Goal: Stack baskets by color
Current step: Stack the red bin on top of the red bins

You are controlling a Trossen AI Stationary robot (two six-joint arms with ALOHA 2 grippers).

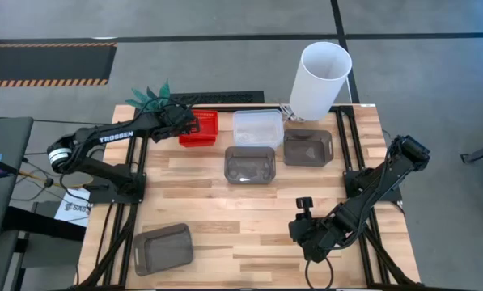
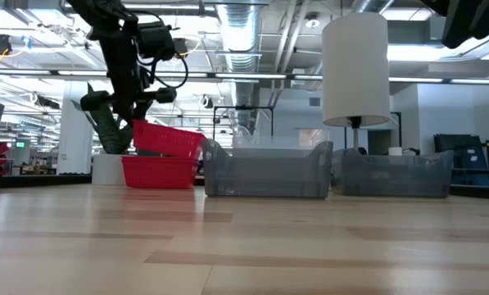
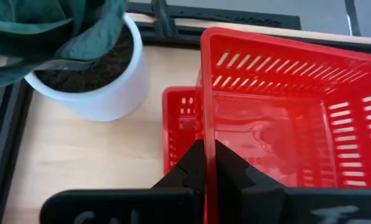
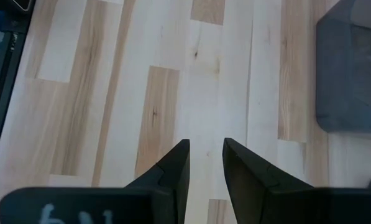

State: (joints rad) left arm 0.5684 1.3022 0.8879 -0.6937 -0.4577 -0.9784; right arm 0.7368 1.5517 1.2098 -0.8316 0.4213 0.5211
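Wooden plank table (image 1: pixel 249 218); tall white cylinder (image 1: pixel 320 79) at the far edge. Three smoky grey baskets (image 1: pixel 250 165), (image 1: pixel 308 148), (image 1: pixel 163 247), clear baskets (image 1: pixel 257 127) hard to count. Left gripper (image 3: pixel 208 163) pinches a tilted red mesh basket's (image 3: pixel 284 118) wall above another red basket (image 3: pixel 179 124). Right gripper (image 4: pixel 205 155) hangs narrowly parted, empty

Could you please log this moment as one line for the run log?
left tool: shut on red basket wall, above red stack | right tool: open, empty, near edge | grey baskets: unstacked

Lower red basket (image 3: pixel 179 124) largely hidden beneath the held red basket (image 3: pixel 284 112). Beside them, potted plant (image 3: pixel 86 68) cut off by frame edge.
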